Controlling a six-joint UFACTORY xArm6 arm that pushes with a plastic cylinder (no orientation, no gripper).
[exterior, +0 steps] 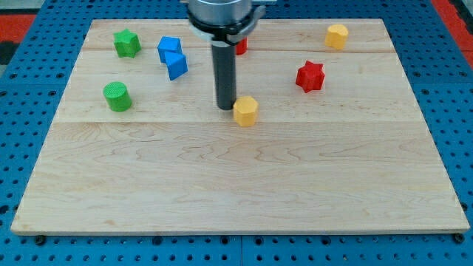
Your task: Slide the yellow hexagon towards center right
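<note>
The yellow hexagon lies near the middle of the wooden board. My tip stands just to the view's left of it, touching or almost touching its left side. A second yellow block sits at the view's top right.
A red star-shaped block lies right of centre. A red block is partly hidden behind the rod. Two blue blocks sit at the upper left, with a green star-shaped block and a green cylinder further left.
</note>
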